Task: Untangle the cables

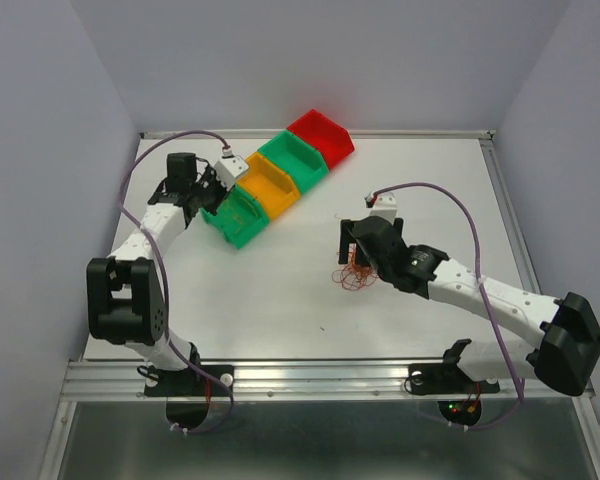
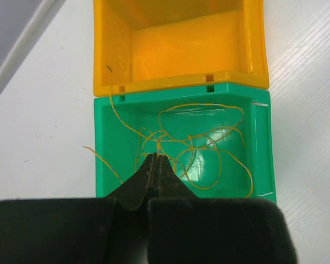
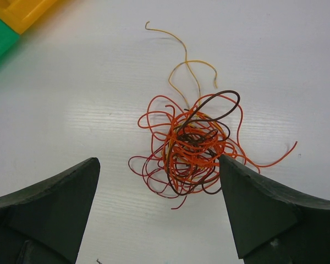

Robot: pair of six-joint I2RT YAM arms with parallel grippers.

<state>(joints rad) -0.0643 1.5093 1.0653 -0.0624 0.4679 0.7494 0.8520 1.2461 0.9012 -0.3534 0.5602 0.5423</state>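
Note:
A tangle of thin orange, red, brown and yellow cables [image 3: 192, 146] lies on the white table; the top view has the tangle [image 1: 353, 277] just under my right wrist. My right gripper [image 3: 159, 160] hangs over it, open, its right finger [image 3: 253, 198] at the tangle's edge; from above the right gripper [image 1: 360, 258] hides part of the pile. Several loose yellow cables [image 2: 201, 140] lie curled in the nearest green bin [image 2: 103, 165]. My left gripper [image 2: 155, 156] is shut above that bin, a yellow strand running right at its tips; whether it is pinched is unclear. From above, the left gripper [image 1: 214, 203] sits at that bin's left rim.
Four bins stand in a diagonal row: green [image 1: 242, 222], yellow-orange [image 1: 272, 190], green [image 1: 296, 160], red [image 1: 321, 135]. The yellow-orange bin [image 2: 179, 49] looks empty inside. One yellow strand [image 2: 102, 159] hangs over the green bin's left wall. Grey walls enclose the table.

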